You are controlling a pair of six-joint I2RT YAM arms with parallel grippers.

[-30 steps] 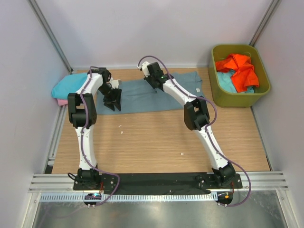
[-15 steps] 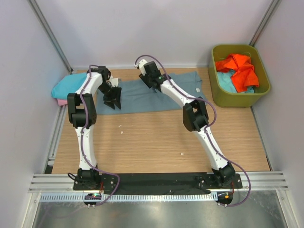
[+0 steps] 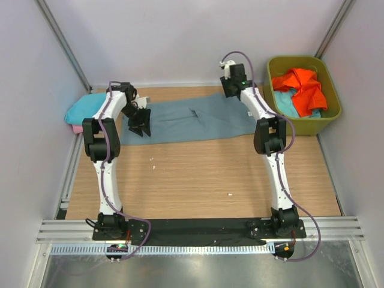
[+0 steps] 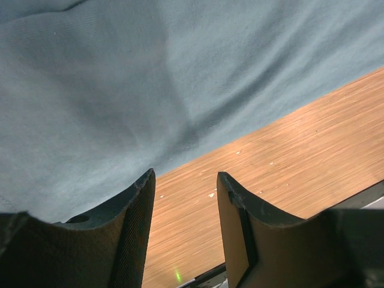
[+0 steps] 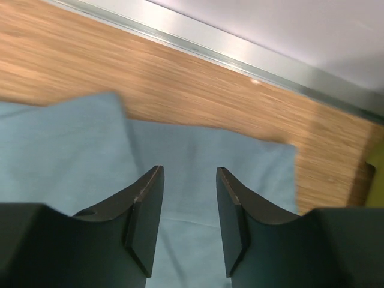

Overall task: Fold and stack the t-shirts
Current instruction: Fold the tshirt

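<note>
A large grey-blue t-shirt (image 3: 186,120) lies spread flat across the back of the wooden table. My left gripper (image 3: 139,123) is open and empty over the shirt's near left edge. In the left wrist view, the gripper (image 4: 186,180) hangs above bare wood with the shirt (image 4: 150,78) just beyond it. My right gripper (image 3: 231,90) is open and empty over the shirt's far right end. In the right wrist view, the gripper (image 5: 189,171) has the cloth (image 5: 60,138) below it. A turquoise shirt (image 3: 84,108) lies on a pink one (image 3: 76,128) at the far left.
An olive-green tub (image 3: 273,120) stands at the back right, holding an orange shirt (image 3: 303,87) and a light blue one (image 3: 287,105). Its corner shows at the right edge of the right wrist view (image 5: 375,180). A metal rail (image 5: 240,60) runs along the back wall.
My right arm has swung from the shirt's middle to its far right end near the tub. The shirt's right side now lies flatter and wider. My left gripper has barely moved.
</note>
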